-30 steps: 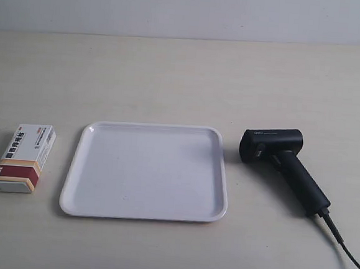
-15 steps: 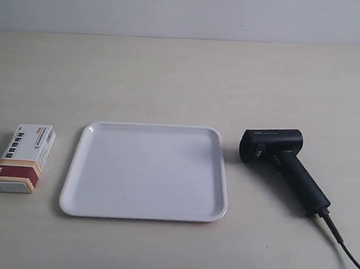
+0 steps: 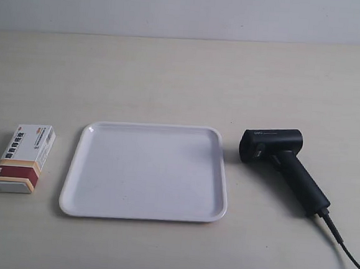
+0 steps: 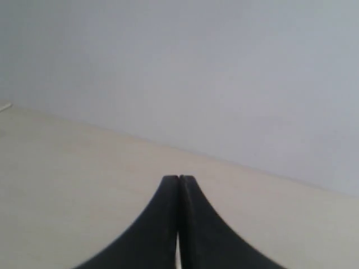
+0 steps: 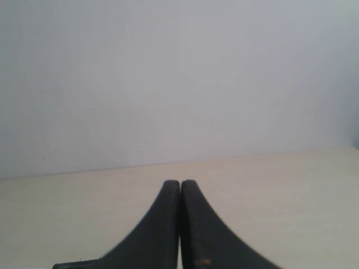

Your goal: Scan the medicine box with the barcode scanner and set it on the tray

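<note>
Nothing has shifted since a second ago — tray [image 3: 142, 214] centre, barcode scanner [image 3: 284, 161] beside it, medicine box [image 3: 23, 158] opposite. Left gripper [image 4: 179, 178] and right gripper [image 5: 180, 182] pressed together, empty — a thin carton could skid when pinched.

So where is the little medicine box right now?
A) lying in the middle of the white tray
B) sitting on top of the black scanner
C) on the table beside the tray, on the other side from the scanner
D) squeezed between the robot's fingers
C: the medicine box lies flat on the table just outside the tray, whose bare surface holds nothing, while the barcode scanner lies off the tray's opposite edge.
</note>
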{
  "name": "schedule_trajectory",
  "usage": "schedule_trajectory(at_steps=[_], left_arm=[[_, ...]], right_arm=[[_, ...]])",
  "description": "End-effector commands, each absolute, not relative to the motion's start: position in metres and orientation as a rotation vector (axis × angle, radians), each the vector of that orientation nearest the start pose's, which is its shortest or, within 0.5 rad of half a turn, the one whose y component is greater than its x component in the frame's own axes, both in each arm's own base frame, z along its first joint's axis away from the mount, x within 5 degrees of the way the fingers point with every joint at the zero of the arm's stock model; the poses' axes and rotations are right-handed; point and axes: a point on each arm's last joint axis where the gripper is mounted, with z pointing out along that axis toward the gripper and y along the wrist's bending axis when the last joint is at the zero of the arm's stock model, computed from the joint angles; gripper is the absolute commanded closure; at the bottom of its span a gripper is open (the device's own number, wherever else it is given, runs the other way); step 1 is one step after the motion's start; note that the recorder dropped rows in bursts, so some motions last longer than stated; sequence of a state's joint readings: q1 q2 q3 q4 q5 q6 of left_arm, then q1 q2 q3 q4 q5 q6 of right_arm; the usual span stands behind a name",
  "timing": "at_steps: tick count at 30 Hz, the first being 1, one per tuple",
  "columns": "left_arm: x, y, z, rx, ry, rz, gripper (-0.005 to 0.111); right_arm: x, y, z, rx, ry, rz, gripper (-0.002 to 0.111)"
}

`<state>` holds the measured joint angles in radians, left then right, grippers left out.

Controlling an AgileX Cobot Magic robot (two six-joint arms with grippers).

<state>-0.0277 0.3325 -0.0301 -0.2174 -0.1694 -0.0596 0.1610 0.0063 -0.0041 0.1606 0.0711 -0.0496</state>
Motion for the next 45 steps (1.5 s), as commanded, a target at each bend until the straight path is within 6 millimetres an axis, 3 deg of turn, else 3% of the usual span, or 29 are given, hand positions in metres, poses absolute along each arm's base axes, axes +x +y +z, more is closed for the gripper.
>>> schedule_trajectory(at_steps=[1,9,14,17,23,24,33,37,41,44,45], left_arm=[[0.11,0.001,0.21,-0.206,1.754,-0.148,0.107],[0.161,-0.002,0.185,-0.155,2.133,-0.092,0.107],[0.186,-0.011,0.171,-0.098,2.256,-0.098,0.102],[0.2,-0.028,0.165,0.011,2.299,-0.129,0.079],[0.216,-0.056,0.152,0.211,2.347,-0.154,0.005],[0.217,-0.06,0.148,0.225,2.345,-0.159,0.002],[0.227,-0.064,0.102,0.292,2.432,-0.12,0.002],[0.229,-0.064,0.088,0.333,2.46,-0.1,0.009],[0.232,-0.065,0.09,0.338,2.424,-0.1,0.044],[0.235,-0.066,0.097,0.354,2.369,-0.108,0.087],[0.238,-0.068,0.101,0.383,2.35,-0.111,0.107]], right_arm=[[0.056,0.009,0.208,-0.046,1.541,0.213,0.108],[0.056,0.01,0.208,0.046,1.545,0.308,0.108],[0.056,0.009,0.209,0.127,1.538,0.39,0.108],[0.056,0.009,0.209,0.127,1.539,0.39,0.108],[0.056,0.01,0.207,0.129,1.56,0.393,0.108],[0.056,0.01,0.207,0.129,1.56,0.393,0.108],[0.056,0.01,0.207,0.129,1.56,0.393,0.108],[0.056,0.01,0.207,0.128,1.561,0.393,0.108],[0.056,0.01,0.207,0.131,1.561,0.396,0.108],[0.056,0.01,0.207,0.131,1.556,0.395,0.108],[0.056,0.01,0.207,0.131,1.557,0.395,0.108]])
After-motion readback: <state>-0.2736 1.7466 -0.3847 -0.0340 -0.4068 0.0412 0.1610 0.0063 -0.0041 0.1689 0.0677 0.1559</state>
